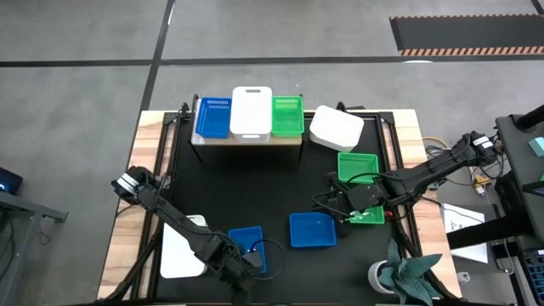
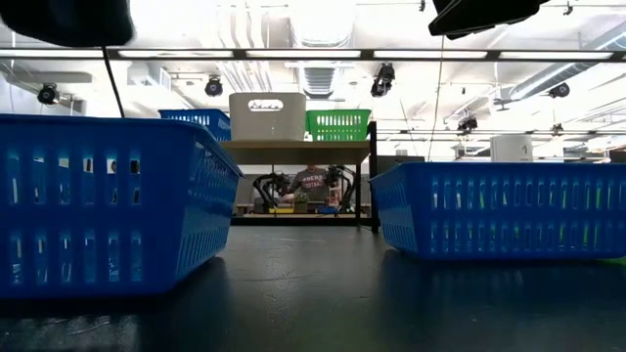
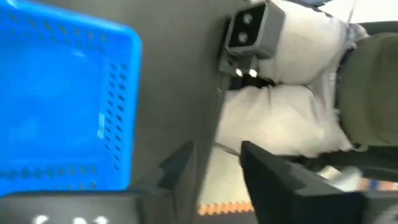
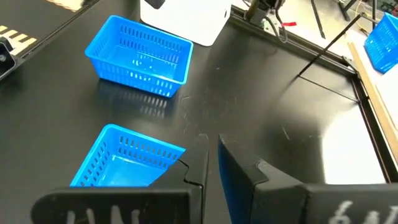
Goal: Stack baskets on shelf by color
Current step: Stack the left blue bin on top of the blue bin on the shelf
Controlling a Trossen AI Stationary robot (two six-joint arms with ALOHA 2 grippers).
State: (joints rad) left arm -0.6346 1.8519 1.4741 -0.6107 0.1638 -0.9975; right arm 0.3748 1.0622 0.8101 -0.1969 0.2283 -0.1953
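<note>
**Both arms low over the worktop, neither holding a basket**

The right gripper (image 4: 211, 158) hangs over the right half of the black worktop (image 1: 280, 183), its fingers (image 4: 242, 177) separated by a narrow gap with nothing between them. Just ahead of the fingertips sits one blue basket (image 4: 127, 162). Farther ahead of them is a second blue basket (image 4: 140, 56), with a white basket (image 4: 183, 18) beyond it. A green basket (image 1: 367, 218) lies behind those fingers, partly under the arm, and another green basket (image 1: 358, 166) rests off to their side, toward the shelf.

The left gripper (image 3: 214, 162) is at the front of the worktop. Its fingers (image 3: 267, 171) are apart and empty, and the second blue basket lies just beside them. They point past the worktop's edge.

The shelf (image 1: 246, 140) stands well away from both pairs of fingers at the far side. On it sit a blue shelf basket (image 1: 212, 117), a white shelf basket (image 1: 251, 110) and a green shelf basket (image 1: 287, 116) in a row, touching. An overturned white basket (image 1: 337, 127) sits beside the shelf.
</note>
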